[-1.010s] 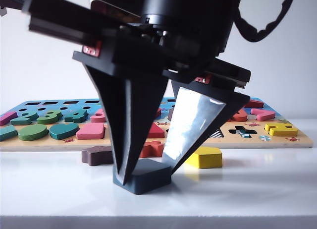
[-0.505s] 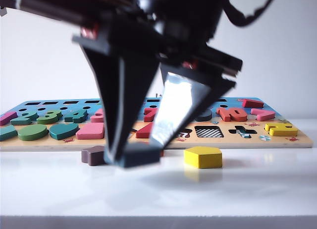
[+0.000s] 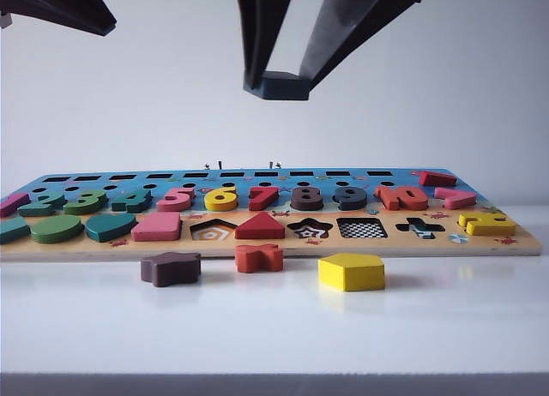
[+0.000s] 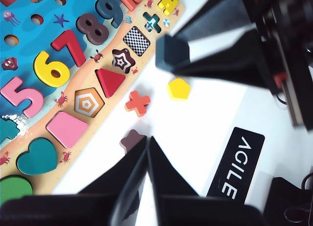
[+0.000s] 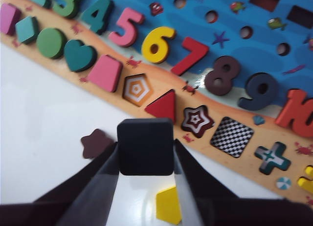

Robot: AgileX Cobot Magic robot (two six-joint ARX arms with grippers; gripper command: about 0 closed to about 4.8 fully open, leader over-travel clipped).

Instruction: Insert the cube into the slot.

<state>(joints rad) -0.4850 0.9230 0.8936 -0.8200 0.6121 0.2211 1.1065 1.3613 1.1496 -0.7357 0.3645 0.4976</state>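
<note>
The cube (image 3: 276,85), flat, dark navy and square, hangs high above the board, and my right gripper (image 3: 276,79) is shut on two of its opposite sides. In the right wrist view the cube (image 5: 145,146) sits between the fingers of the right gripper (image 5: 145,155), over the white table just in front of the board. The slot (image 5: 232,137), the checkered square recess, lies beyond it and to one side. From the exterior view the slot (image 3: 361,228) is right of the star recess. My left gripper (image 4: 147,139) is shut and empty, high above the table.
The wooden puzzle board (image 3: 515,242) lies across the table's back. In front of it lie a brown star block (image 3: 171,267), a red cross block (image 3: 259,257) and a yellow pentagon block (image 3: 352,272). The pentagon recess (image 3: 212,231) and the star recess (image 3: 310,230) are unfilled.
The right gripper has risen from the table with the cube, from close in front of the camera to high above the board. The left gripper has kept still.
</note>
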